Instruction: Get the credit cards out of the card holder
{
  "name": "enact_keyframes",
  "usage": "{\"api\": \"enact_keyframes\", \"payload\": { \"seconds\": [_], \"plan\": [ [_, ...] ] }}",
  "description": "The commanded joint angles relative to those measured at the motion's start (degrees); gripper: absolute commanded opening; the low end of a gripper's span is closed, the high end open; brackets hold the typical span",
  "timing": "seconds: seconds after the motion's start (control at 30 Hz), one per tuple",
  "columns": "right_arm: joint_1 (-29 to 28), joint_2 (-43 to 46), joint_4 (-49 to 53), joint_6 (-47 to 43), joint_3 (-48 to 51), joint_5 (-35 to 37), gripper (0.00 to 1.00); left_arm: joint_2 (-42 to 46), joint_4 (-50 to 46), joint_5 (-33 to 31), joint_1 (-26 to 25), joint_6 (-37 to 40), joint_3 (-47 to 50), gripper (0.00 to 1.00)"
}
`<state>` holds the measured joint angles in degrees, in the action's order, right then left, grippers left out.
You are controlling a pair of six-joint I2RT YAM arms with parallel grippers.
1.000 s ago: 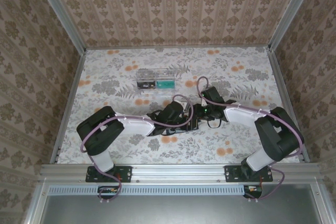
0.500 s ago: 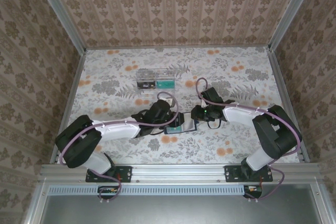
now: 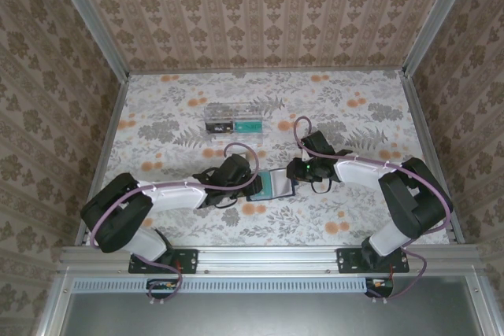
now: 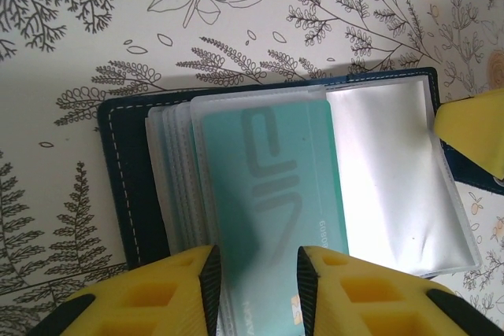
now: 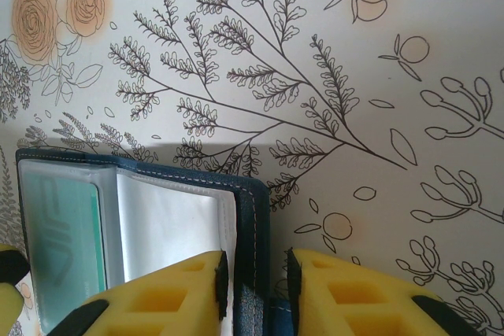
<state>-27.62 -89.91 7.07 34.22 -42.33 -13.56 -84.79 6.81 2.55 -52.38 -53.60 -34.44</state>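
The left tool [image 4: 256, 277] stands with its jaws partly apart over the near end of a teal credit card [image 4: 272, 186]. The card lies flat inside a clear sleeve [image 4: 394, 171]. I cannot tell whether the tips press on the sleeve, and nothing is pinched between them. The card holder [image 3: 277, 182] lies open on the flowered worktop [image 3: 354, 108] between the two tools, its dark stitched cover under a fan of sleeves. At its right edge the right tool [image 5: 254, 277] stands partly open over the cover's rim.

The card looks light, stiff and slick. The sleeves look thin, floppy and glossy, likely to lift or buckle along with it. The best hold is probably the card's end nearest the left tool, if the sleeve opens there, drawn out lengthwise with the cover pinned.

Behind the left tool and well apart sits a clear plastic box [image 3: 232, 119] with something teal inside, out of the way. The main hindrance is how close together the two tools are.
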Motion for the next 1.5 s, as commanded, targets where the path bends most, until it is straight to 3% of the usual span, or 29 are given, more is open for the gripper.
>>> {"api": "enact_keyframes", "payload": {
  "seconds": [0.0, 0.5, 0.93, 1.17, 1.47],
  "plan": [
    [0.11, -0.09, 0.33, -0.60, 0.32, -0.30, 0.29, -0.87, 0.15, -0.12, 0.44, -0.94, 0.28, 0.35],
    [0.00, -0.79, -0.51, -0.20, 0.76, -0.80, 0.30, -4.05, 7.15, 3.96, -0.18, -1.12, 0.04, 0.40],
    [0.02, 0.01, 0.40, -0.20, 0.60, -0.34, 0.32, -4.54, 5.74, 3.30, -0.62, -0.54, -0.96, 0.40],
    [-1.58, 6.01, 7.95, -1.93, -1.58, 7.68, 0.46, -4.60, 3.85, 2.09, -0.87, 0.01, -1.21, 0.38],
    [-6.77, 9.31, 14.23, -3.09, -8.11, 13.18, 0.43, -4.83, 3.39, 1.58, -1.23, 0.34, -1.60, 0.38]
  ]
}}
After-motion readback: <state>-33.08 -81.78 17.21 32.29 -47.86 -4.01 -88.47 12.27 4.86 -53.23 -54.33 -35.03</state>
